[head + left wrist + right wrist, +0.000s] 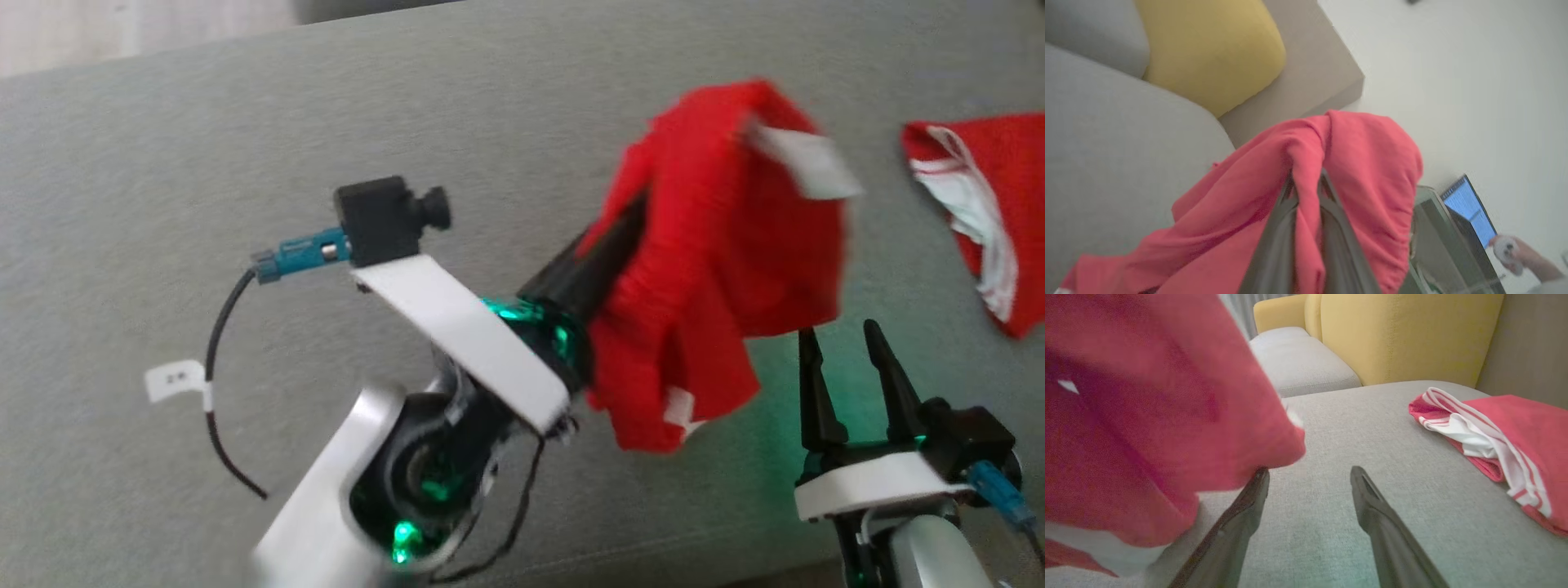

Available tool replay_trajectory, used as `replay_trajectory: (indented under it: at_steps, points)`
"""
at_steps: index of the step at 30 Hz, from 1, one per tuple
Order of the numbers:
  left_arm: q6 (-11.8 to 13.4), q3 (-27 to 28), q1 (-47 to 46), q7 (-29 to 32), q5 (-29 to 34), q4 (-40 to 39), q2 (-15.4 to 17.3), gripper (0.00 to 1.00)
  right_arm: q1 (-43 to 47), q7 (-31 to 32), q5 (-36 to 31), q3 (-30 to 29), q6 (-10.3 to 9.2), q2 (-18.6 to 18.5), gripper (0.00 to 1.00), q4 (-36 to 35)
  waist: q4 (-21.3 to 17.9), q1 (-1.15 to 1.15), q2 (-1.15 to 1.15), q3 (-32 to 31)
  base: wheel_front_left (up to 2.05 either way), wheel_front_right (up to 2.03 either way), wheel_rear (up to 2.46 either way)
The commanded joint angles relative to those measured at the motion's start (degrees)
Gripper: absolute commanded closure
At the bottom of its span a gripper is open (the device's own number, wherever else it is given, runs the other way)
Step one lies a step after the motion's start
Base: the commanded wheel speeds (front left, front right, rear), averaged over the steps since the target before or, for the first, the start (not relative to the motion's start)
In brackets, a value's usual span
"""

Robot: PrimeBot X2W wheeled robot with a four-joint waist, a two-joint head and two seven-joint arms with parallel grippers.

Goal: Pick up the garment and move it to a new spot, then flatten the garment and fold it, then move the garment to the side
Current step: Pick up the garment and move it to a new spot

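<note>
Left tool (1307, 181) clamps a fold of the red garment (718, 245), hoisting it clear of the sofa (245, 147) at two o'clock, probably for carrying, while the right tool (841, 335) hovers wide open at five o'clock, ready to help.

A: What furniture is there?
B: A grey sofa seat (245, 122) in woven cloth, with a yellow cushion (1208, 53) at its back.
A: And beyond it?
B: A pale floor (1453, 81), evenly lit. Near the sofa, a glass table (1429, 228) carries an open laptop (1470, 210), its screen glowing blue.
</note>
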Motion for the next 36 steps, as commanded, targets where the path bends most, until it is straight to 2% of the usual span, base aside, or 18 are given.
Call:
replay_trajectory:
  at_steps: [1,4,5,11,15,16,17,18,19,20,22,25,30,36]
  points:
    - [0.6,1.9,-2.3,-1.9,-1.4,0.5,0.3,1.0,-1.0,-0.7,0.4,1.4,0.39,-0.2,0.0,-1.3,-2.1,0.0,0.0,0.2,0.0,0.0,0.0]
    - [2.1,2.9,-4.7,-6.8,-0.3,11.2,0.3,1.0,-1.1,-0.7,0.7,1.7,0.39,-0.2,0.0,-1.2,-3.4,0.0,0.0,0.5,0.0,0.0,0.0]
    - [1.9,3.4,-5.1,-8.3,-0.9,14.8,0.3,1.0,-1.2,-0.7,0.8,1.8,0.39,-0.2,0.0,-1.2,-3.6,0.0,0.0,0.6,0.0,0.0,0.0]
    - [1.7,5.5,-10.2,-19.1,6.1,37.9,0.7,1.0,-0.8,-0.7,0.4,1.6,0.39,-0.2,0.0,-0.9,-3.4,0.0,0.0,0.6,0.0,0.0,0.0]
    - [0.8,7.0,-12.5,-22.4,7.7,48.8,0.6,1.0,-0.6,-0.7,-0.1,1.6,0.39,-0.2,0.0,-0.9,-2.2,0.0,0.0,0.4,0.0,0.0,0.0]
    - [0.6,7.3,-13.0,-22.9,8.2,51.0,0.6,0.85,-0.5,-0.7,-0.2,1.6,0.39,-0.2,0.0,-0.9,-1.8,0.0,0.0,0.4,0.0,0.0,0.0]
    - [-0.1,7.5,-13.5,-23.4,8.9,52.7,0.6,0.61,-0.5,-0.7,-0.4,1.6,0.39,-0.2,0.0,-0.9,-1.5,0.0,0.0,0.4,0.0,0.0,0.0]
    - [-0.8,7.8,-13.9,-23.7,9.4,54.2,0.5,0.08,-0.5,-0.7,-0.5,1.6,0.39,-0.2,0.0,-0.8,-1.1,0.0,0.0,0.3,0.0,0.0,0.0]
    - [-1.4,8.0,-14.1,-23.9,9.9,55.4,0.5,0.0,-0.5,-0.7,-0.6,1.5,0.39,-0.2,0.0,-0.8,-0.8,0.0,0.0,0.2,0.0,0.0,0.0]
    - [-1.9,8.1,-14.2,-24.0,10.8,56.3,0.5,0.0,-0.4,-0.7,-0.7,1.4,0.39,-0.2,0.0,-0.8,-0.3,0.0,0.0,0.1,0.0,0.0,0.0]
    - [-2.1,8.5,-14.5,-24.1,12.3,56.7,0.5,0.0,-0.3,-0.7,-0.8,1.3,0.39,-0.2,0.0,-0.8,0.1,0.0,0.0,-0.1,0.0,0.0,0.0]
    - [-2.1,11.3,-13.4,-24.2,20.7,53.7,0.5,0.0,0.1,-0.7,-1.3,0.8,0.39,-0.2,0.0,-1.1,1.4,0.0,0.0,-0.8,0.0,0.0,0.0]
    - [-1.2,16.0,-4.7,-24.2,35.5,42.7,0.5,0.0,1.6,-0.7,-2.4,-1.4,0.39,-0.2,0.0,-1.8,3.9,0.0,0.0,-3.0,0.0,0.0,0.0]
    - [-1.0,18.4,7.9,-24.2,46.5,30.3,0.4,0.0,3.9,-0.7,-4.6,-3.3,0.39,-0.2,0.0,-2.6,7.5,0.0,0.0,-6.1,0.0,0.0,0.0]
